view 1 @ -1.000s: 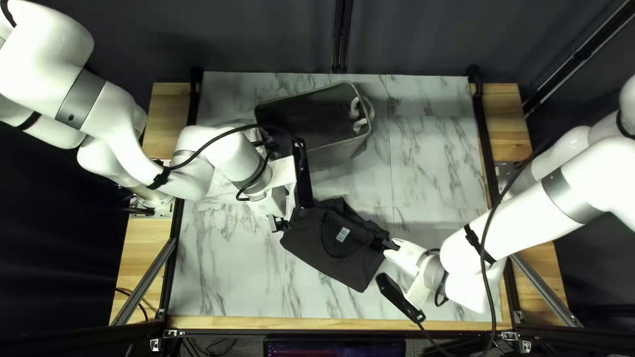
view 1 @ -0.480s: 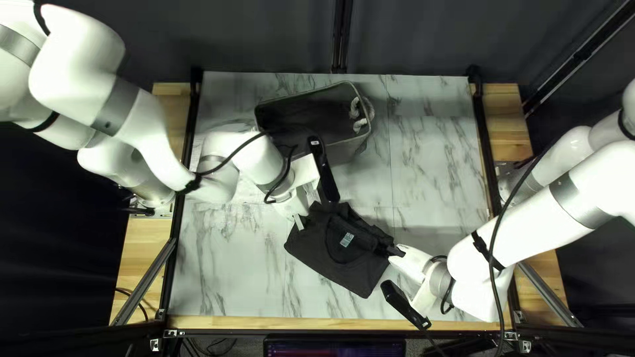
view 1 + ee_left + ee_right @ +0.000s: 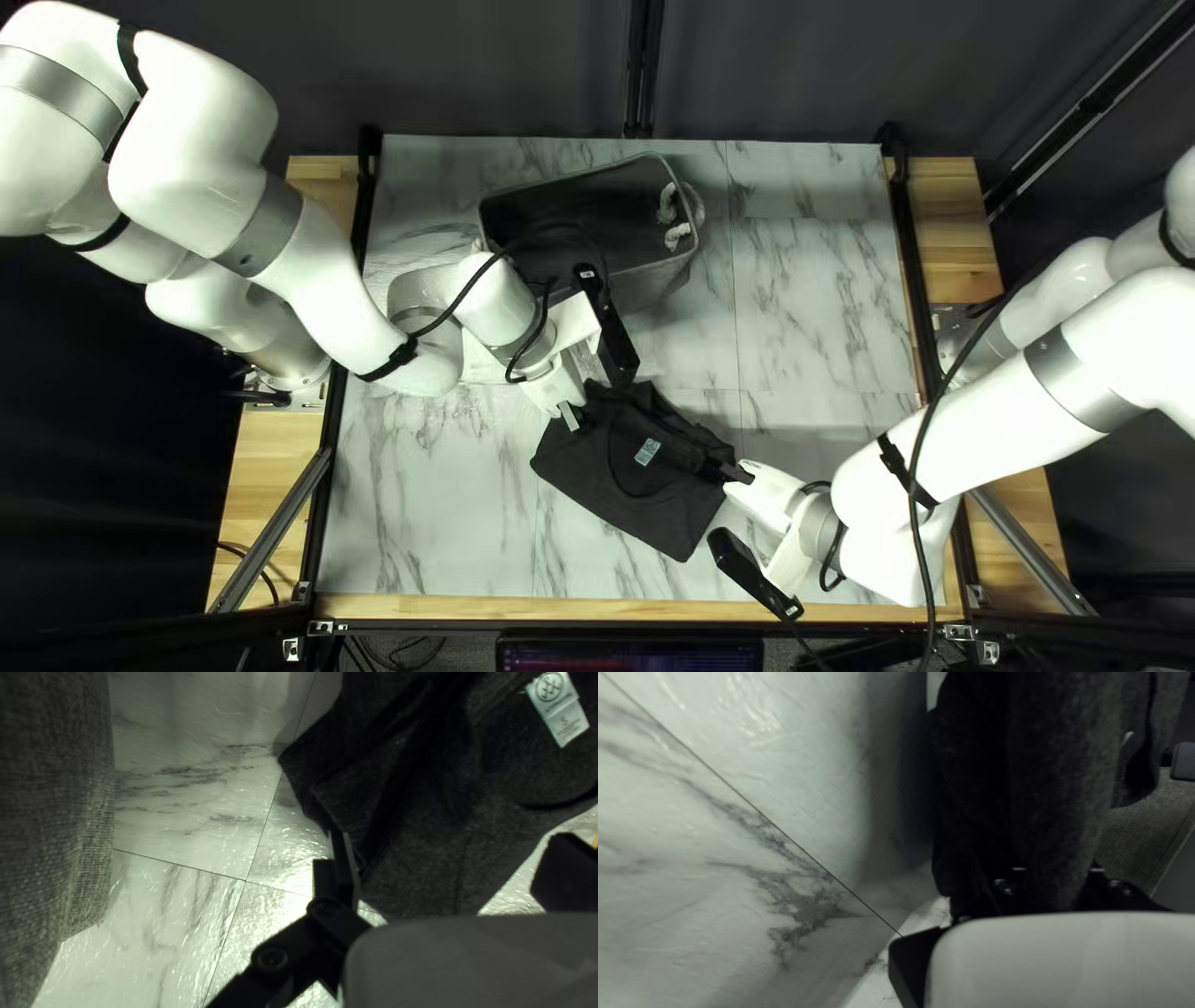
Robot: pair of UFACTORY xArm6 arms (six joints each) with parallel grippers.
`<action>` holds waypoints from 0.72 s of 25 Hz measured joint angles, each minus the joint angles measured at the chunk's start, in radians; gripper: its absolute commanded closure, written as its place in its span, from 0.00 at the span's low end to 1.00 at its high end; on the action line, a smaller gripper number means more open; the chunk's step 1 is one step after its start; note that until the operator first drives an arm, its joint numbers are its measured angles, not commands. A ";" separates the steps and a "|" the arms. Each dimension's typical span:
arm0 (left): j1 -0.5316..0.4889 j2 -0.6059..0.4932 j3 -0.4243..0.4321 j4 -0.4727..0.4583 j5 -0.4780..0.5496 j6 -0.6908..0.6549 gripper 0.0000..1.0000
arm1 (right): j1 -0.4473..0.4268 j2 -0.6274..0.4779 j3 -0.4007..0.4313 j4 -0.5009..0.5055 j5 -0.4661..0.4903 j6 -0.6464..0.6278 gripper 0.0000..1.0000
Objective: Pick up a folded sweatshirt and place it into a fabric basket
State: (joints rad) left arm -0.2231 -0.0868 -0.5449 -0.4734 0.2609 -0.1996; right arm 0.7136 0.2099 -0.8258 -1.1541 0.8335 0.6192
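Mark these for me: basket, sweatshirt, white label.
Basket [image 3: 650, 288]: top left view, near outer wall.
Sweatshirt [image 3: 657, 515]: top left view, dark cloth on the label's near side.
White label [image 3: 556, 707]: left wrist view, its middle.

- grey rectangular fabric basket [image 3: 645, 291] is on white marble-patterned table [image 3: 822, 311], toward far edge
- dark folded cloth sweatshirt [image 3: 654, 517] is between basket and table's near edge

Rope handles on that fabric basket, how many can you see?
1: the pale rope handle at the fabric basket's right end in the top left view. Another may be hidden at its opposite end.
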 measured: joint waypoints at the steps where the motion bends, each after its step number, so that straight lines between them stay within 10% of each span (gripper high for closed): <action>1: 0.001 -0.001 0.005 0.006 -0.002 -0.005 0.00 | 0.000 0.000 -0.001 0.001 0.000 -0.001 1.00; 18: 0.027 0.180 -0.081 -0.625 -0.003 0.641 0.00 | 0.004 0.002 -0.007 0.022 0.012 -0.015 1.00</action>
State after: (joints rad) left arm -0.1962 0.0931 -0.6258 -1.0988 0.2577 0.4412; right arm 0.7172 0.2117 -0.8325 -1.1325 0.8451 0.6040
